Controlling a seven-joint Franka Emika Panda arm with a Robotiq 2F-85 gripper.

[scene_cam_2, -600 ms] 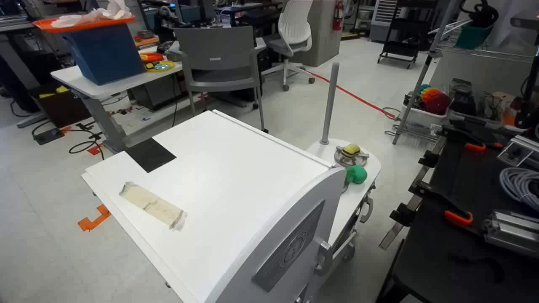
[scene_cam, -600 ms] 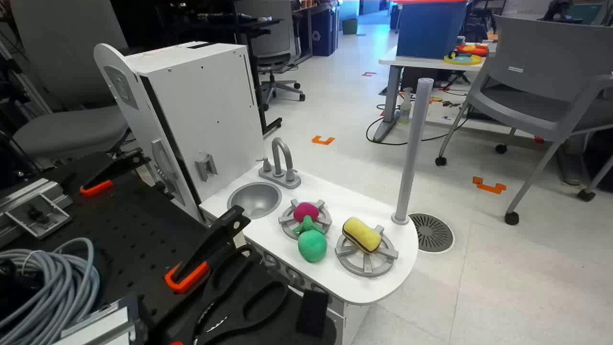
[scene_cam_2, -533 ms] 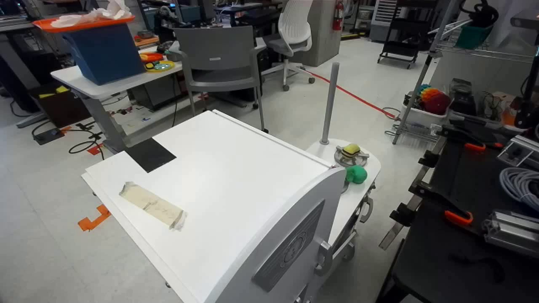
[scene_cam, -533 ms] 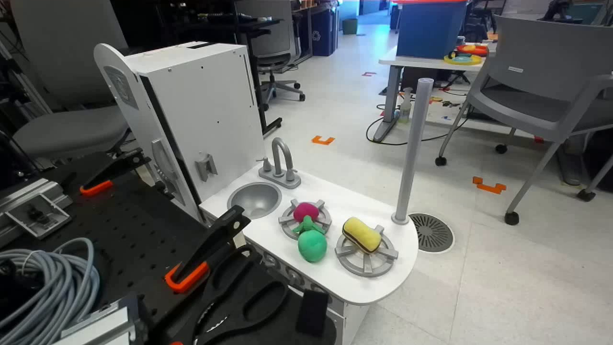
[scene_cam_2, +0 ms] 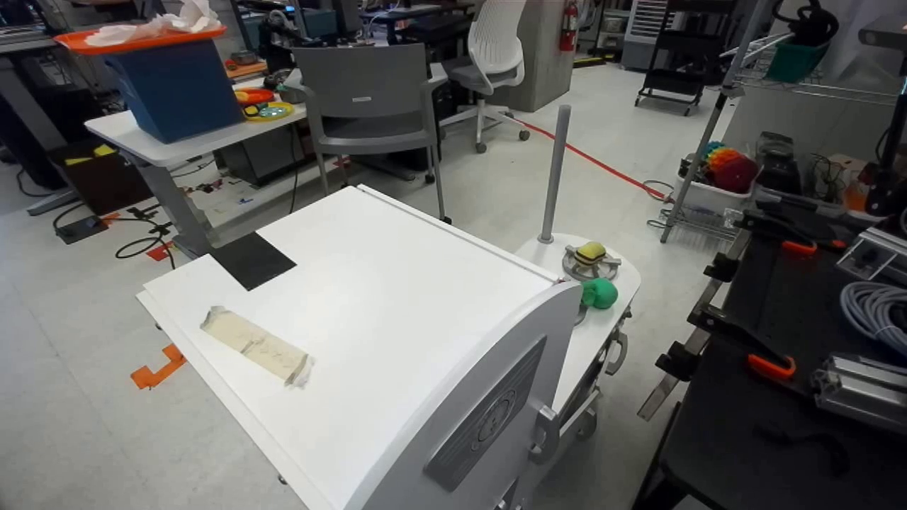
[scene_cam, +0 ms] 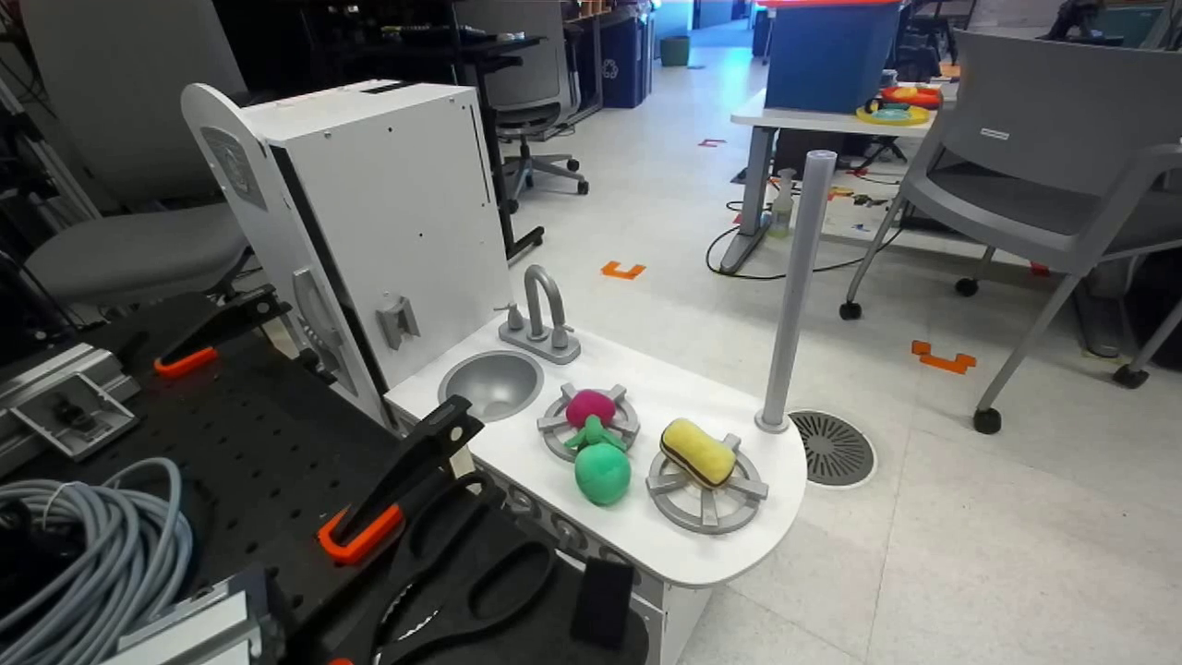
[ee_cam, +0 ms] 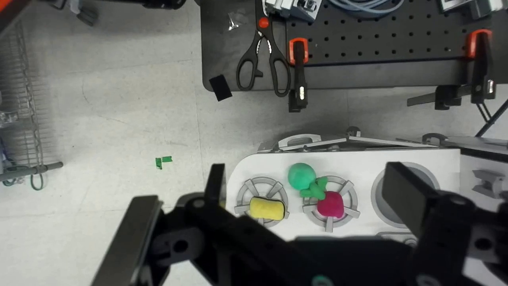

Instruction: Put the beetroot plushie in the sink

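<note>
The beetroot plushie (scene_cam: 589, 409) is magenta with green leaves. It lies on a grey toy burner in an exterior view, leaves toward the green ball. It also shows in the wrist view (ee_cam: 331, 205). In an exterior view the white cabinet (scene_cam_2: 368, 297) hides its magenta body. The sink (scene_cam: 491, 380) is a round grey basin in the white counter, beside that burner; nothing shows inside it. In the wrist view the sink (ee_cam: 374, 198) is partly covered by a finger. My gripper (ee_cam: 305, 167) is wide open and empty, high above the counter, and out of both exterior views.
A green ball (scene_cam: 602, 474) touches the plushie's leaves. A yellow toy (scene_cam: 698, 453) lies on the other burner. A curved tap (scene_cam: 545, 309) stands behind the sink. A tall post (scene_cam: 799, 291) rises at the counter's corner. A black table (ee_cam: 254, 71) with scissors and clamps stands alongside.
</note>
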